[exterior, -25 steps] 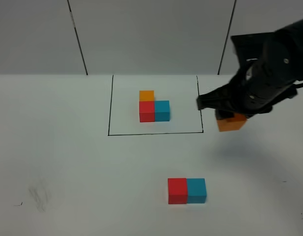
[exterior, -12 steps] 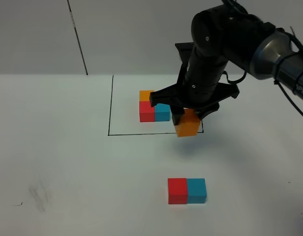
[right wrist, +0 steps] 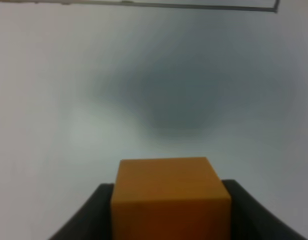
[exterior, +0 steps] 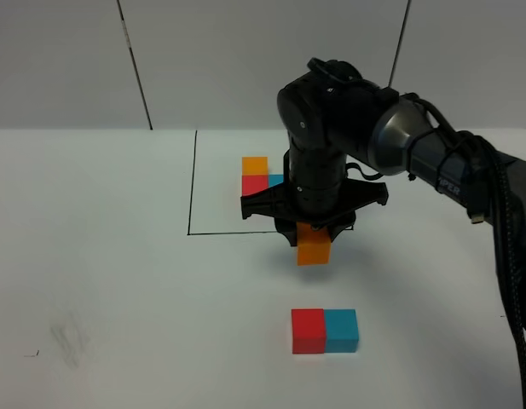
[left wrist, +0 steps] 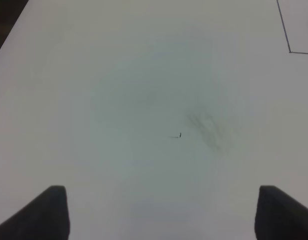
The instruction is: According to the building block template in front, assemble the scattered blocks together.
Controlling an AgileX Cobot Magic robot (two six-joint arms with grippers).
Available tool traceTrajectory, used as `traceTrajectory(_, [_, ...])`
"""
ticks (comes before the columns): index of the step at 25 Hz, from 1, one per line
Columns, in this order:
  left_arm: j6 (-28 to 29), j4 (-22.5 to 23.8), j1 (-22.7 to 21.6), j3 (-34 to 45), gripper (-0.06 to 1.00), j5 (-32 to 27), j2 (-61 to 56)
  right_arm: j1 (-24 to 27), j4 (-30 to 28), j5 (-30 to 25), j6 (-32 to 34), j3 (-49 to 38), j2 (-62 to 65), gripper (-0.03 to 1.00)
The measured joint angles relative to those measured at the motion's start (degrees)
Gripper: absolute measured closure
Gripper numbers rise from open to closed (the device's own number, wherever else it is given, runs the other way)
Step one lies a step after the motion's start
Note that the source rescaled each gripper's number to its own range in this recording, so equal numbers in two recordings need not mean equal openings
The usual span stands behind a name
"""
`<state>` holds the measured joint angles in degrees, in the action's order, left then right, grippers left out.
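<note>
The big right arm [exterior: 331, 145] has swung in from the right edge over the last second. It now hangs over the middle, just in front of the black outline [exterior: 192, 183]. The right fingers [exterior: 307, 230] are clamped on the orange cube [exterior: 314, 249], which is up in the air between the template [exterior: 255, 174] and the loose pair. That pair is the red cube [exterior: 308, 331] and blue cube [exterior: 341, 331], touching side by side nearer the camera.

My read: two of three are already joined, and the orange one is headed for the far side of the red, like the template shows (the arm hides part of it). It looks like it needs to come closer and lower.

The left fingers [left wrist: 53, 212] are spread wide over bare tabletop [exterior: 118, 281], holding nothing. The tabletop is plain white, with a grey wall [exterior: 263, 60] with dark seams behind it. There's also a faint smudge [left wrist: 209, 129] with a tiny dark mark beside it.
</note>
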<state>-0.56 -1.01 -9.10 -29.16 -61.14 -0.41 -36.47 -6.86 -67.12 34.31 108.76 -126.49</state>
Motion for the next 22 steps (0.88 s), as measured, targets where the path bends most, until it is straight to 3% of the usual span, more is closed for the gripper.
traceTrajectory(8, [0.0,0.0,0.0,0.0,-0.05,0.0,0.0,-0.51,-1.28,2.93,4.97,0.05,-1.61,0.73])
traceTrajectory(13, [0.0,0.0,0.0,0.0,-0.05,0.0,0.0,-1.63,-5.12,4.88,6.44,0.05,-2.56,0.73])
traceTrajectory(22, [0.0,0.0,0.0,0.0,-0.05,0.0,0.0,-2.46,-7.2,-0.3,7.87,0.05,-2.74,0.73])
